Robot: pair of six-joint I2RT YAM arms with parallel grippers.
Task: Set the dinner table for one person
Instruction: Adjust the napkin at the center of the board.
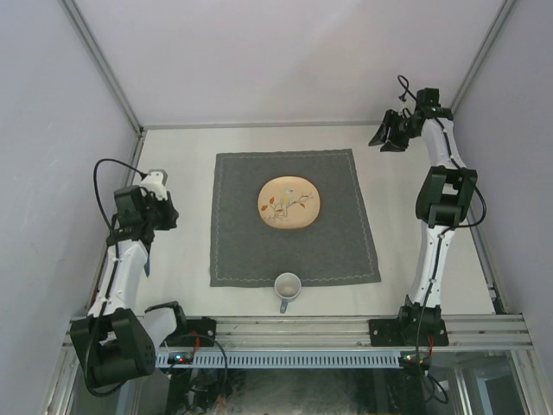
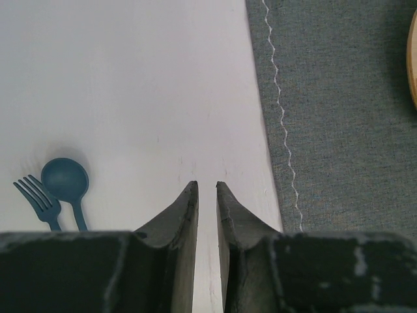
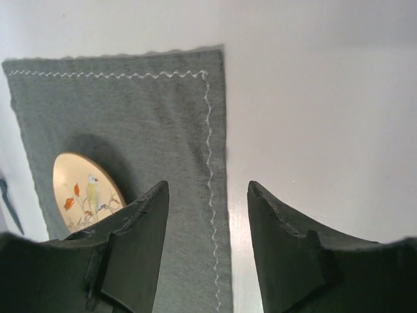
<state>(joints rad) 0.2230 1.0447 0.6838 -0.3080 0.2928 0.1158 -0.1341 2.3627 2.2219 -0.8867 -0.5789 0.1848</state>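
The dinner table (image 1: pixel 406 173) carries a square grey stitched cloth (image 1: pixel 294 220) with a tan bird-patterned plate (image 1: pixel 289 201) at its middle. A grey mug (image 1: pixel 287 285) stands at the cloth's near edge. In the left wrist view a blue fork (image 2: pixel 38 199) and a blue spoon (image 2: pixel 65 181) lie side by side on the bare table, left of my left gripper (image 2: pixel 207 186). That gripper (image 1: pixel 158 201) hovers left of the cloth, jaws a narrow gap apart and empty. My right gripper (image 1: pixel 386 137) hangs open and empty above the cloth's far right corner (image 3: pixel 208 72).
Metal rails (image 1: pixel 346 327) border the table on the near side, and grey walls close in on the left, right and back. Bare table surface (image 3: pixel 313 117) lies right of the cloth. The plate's rim (image 2: pixel 413 59) shows at the far right of the left wrist view.
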